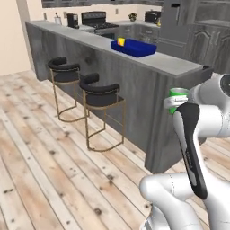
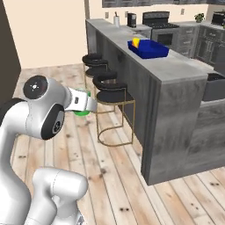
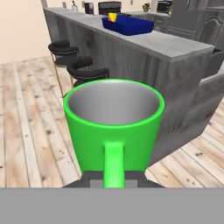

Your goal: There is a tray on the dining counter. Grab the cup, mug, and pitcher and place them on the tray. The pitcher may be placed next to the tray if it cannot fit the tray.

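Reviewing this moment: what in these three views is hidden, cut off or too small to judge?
- End effector fingertips: hand view, covered by the bright green mug it holds.
- Green mug: both base views, mostly behind the white arm.
- Small yellow cup: inside the deep-blue tray, lower part behind the tray wall, too small for detail.
- Far end of the grey stone dining counter: items too small to identify.

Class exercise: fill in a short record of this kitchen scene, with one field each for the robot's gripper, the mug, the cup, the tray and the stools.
gripper: jaws shut on the mug, carried in the air short of the dining counter
mug: bright green, grey inside, upright, handle facing the hand camera
cup: yellow, in the tray at its far end
tray: deep blue, on the dining counter
stools: two, black seats, before the counter front
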Controlling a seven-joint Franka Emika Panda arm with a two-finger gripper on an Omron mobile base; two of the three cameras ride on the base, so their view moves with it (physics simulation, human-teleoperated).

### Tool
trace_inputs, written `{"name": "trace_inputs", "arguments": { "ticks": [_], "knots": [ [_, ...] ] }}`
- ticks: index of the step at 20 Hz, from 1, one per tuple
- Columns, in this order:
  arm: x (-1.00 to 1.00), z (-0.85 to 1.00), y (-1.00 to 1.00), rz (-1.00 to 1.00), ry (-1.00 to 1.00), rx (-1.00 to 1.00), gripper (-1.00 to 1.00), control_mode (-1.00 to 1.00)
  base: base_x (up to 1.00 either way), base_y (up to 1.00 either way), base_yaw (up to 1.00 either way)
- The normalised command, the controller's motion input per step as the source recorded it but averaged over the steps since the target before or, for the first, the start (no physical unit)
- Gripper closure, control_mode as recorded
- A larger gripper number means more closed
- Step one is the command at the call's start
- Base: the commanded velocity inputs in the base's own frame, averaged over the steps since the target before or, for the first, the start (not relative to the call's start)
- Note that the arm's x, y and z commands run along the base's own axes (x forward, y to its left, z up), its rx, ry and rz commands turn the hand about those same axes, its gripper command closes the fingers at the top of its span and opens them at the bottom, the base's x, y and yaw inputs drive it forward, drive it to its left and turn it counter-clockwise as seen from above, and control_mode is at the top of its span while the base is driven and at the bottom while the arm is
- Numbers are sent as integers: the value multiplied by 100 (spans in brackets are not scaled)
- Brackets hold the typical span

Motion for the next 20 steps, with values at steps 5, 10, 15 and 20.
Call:
{"name": "trace_inputs", "arguments": {
  "ticks": [5, 10, 15, 20],
  "knots": [
    [0, 0, 0, 0, 0, 0, 100, 100, 89, 39, -19],
    [0, 0, 0, 0, 0, 0, 100, 100, 74, 31, -17],
    [0, 0, 0, 0, 0, 0, 100, 100, 57, 18, -26],
    [0, 0, 0, 0, 0, 0, 100, 100, 47, 16, -35]
  ]
}}
